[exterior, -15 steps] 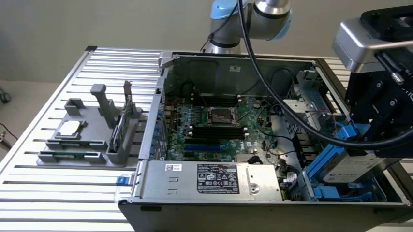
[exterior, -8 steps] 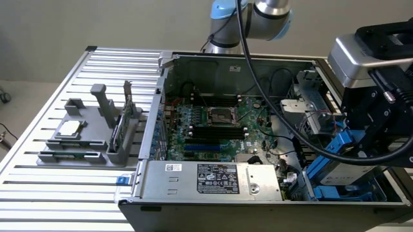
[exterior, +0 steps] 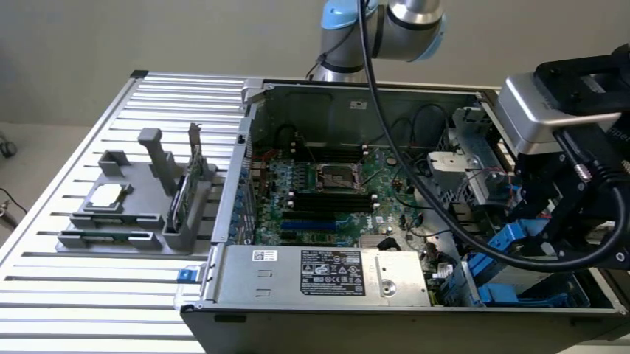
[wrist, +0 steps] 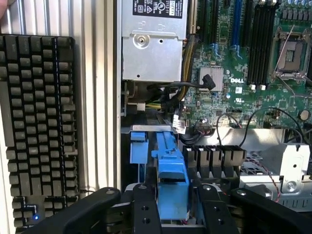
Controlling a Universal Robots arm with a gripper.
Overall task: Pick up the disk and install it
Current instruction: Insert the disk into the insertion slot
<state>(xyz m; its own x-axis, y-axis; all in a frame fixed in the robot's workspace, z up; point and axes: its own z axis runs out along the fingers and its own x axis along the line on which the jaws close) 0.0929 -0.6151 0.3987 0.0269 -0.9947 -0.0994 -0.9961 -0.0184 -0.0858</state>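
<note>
Wrist view looks down on the disk [wrist: 171, 178], standing on edge in its blue carrier at the drive bay. It sits just beside a second blue carrier [wrist: 138, 146], near the silver power supply [wrist: 153, 53] and the green motherboard [wrist: 229, 73]. The fingers [wrist: 176, 214] sit one on each side of the disk's carrier; whether they pinch it or stand just clear, I cannot tell. A black keyboard [wrist: 39, 131] lies on the ribbed tabletop [wrist: 97, 97]. In the exterior view the arm hangs over the open computer case [exterior: 325, 328] at that view's right.
</note>
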